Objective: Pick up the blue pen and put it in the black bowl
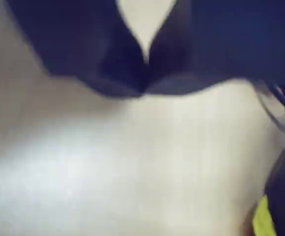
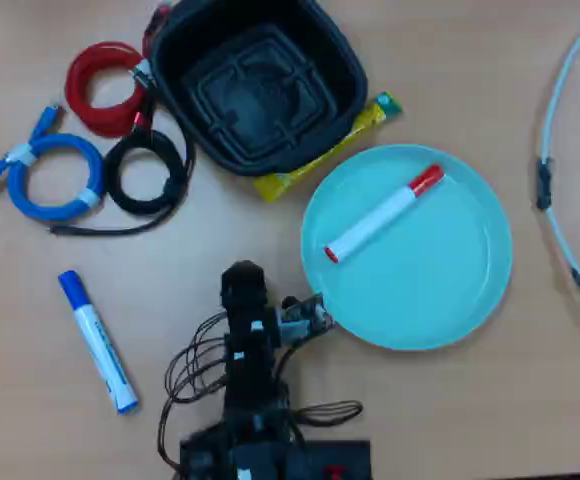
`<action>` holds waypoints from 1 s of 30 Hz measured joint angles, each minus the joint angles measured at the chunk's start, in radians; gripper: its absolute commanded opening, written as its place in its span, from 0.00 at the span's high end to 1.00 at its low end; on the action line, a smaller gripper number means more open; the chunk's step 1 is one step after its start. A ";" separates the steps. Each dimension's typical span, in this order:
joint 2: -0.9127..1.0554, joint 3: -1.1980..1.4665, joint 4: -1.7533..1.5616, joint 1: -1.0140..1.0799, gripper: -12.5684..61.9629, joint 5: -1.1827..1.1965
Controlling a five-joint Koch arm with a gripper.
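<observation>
With the fingers (image 1: 145,56) together and empty above bare surface (image 2: 450,400), the arm should swing left in the overhead view, spread them across the barrel of the blue pen (image 2: 97,341), lying well left of them and near of the black bowl (image 2: 257,84).
</observation>
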 measured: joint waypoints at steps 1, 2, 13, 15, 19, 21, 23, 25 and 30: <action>0.008 -0.026 0.017 0.002 0.92 0.000; 0.017 -0.127 0.091 0.002 0.92 0.000; 0.021 -0.554 1.020 -0.044 0.92 0.002; 0.021 -0.611 1.089 -0.075 0.92 0.002; 0.021 -0.703 1.169 -0.135 0.92 -0.058; 0.021 -0.742 1.216 -0.163 0.92 -0.176; 0.021 -0.773 1.261 -0.195 0.92 -0.316; 0.021 -0.795 1.296 -0.219 0.92 -0.419; 0.020 -0.799 1.336 -0.241 0.92 -0.482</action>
